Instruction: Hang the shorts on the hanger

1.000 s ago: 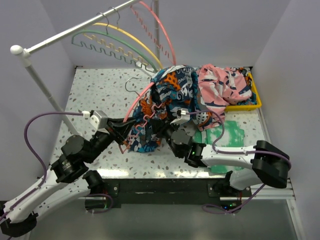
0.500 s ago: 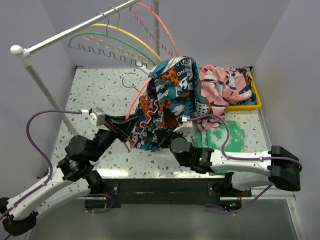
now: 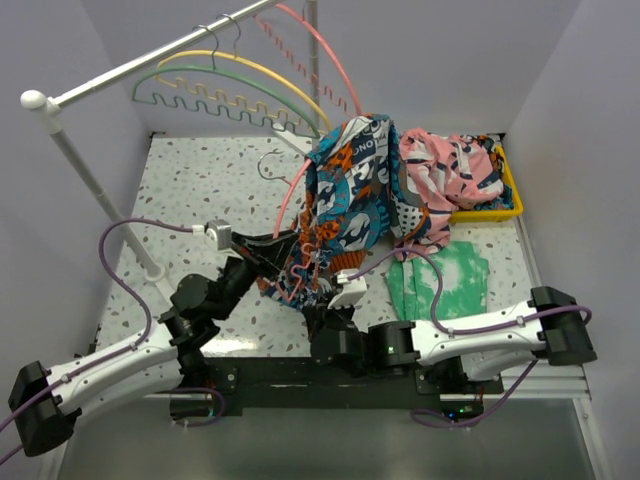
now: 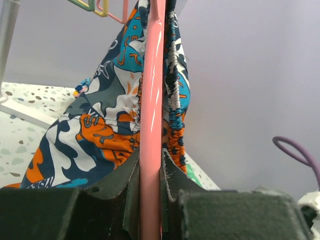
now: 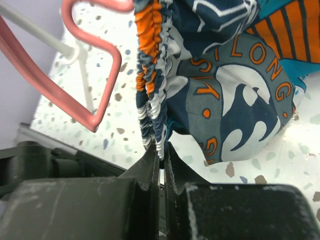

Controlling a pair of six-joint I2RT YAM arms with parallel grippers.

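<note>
clamping hanger [image 4: 151, 90] bar tight in left gripper [image 4: 150, 170], pinching shorts [image 5: 235, 100] waistband in right gripper [image 5: 161, 152], both sticking up just above the jaws

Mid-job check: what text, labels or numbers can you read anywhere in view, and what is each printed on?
"ST LONG": orange arched letters above a wave emblem on the shorts, right wrist view; the characters before it are unclear.
More orange lettering high on the shorts, top view: too small to read.
Nothing else shows readable text.
</note>
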